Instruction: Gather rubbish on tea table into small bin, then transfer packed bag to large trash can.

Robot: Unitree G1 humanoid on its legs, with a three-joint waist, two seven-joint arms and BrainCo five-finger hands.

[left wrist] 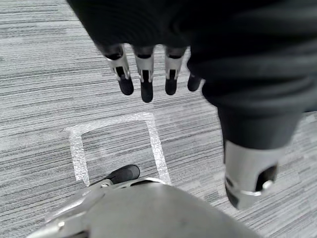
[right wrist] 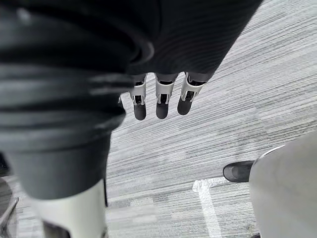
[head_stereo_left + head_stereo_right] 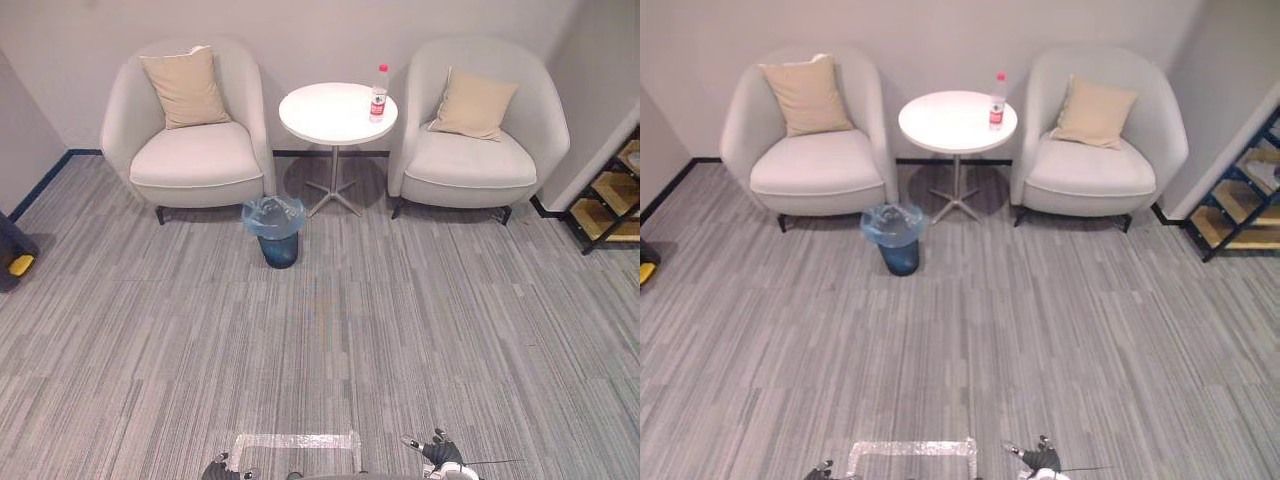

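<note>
A wooden shelf [image 3: 612, 192] is cut off at the right edge, and a dark object with a yellow patch [image 3: 14, 258] at the left. The left hand [image 3: 228, 470] and right hand [image 3: 440, 456] are cropped by the bottom edge. What lies inside the small bin [image 3: 275, 232] is too small to tell.

Grey striped carpet floor [image 3: 400, 330] runs right across the room, up to a plain pale wall [image 3: 320, 30] at the far end. Against that wall sit two light grey tub chairs. The left armchair [image 3: 195, 160] has a beige square cushion [image 3: 187, 88] leaning on its back, and the right armchair [image 3: 470, 165] has a second beige cushion [image 3: 473, 104]. Between them stands a round white pedestal table [image 3: 325, 115]. A dark blue skirting strip [image 3: 40, 180] lines the left wall. Far right is a black-framed shelf with wooden boards [image 3: 612, 200]. Close in, there's a rectangle of silvery tape [image 3: 295, 442] on the carpet.
</note>
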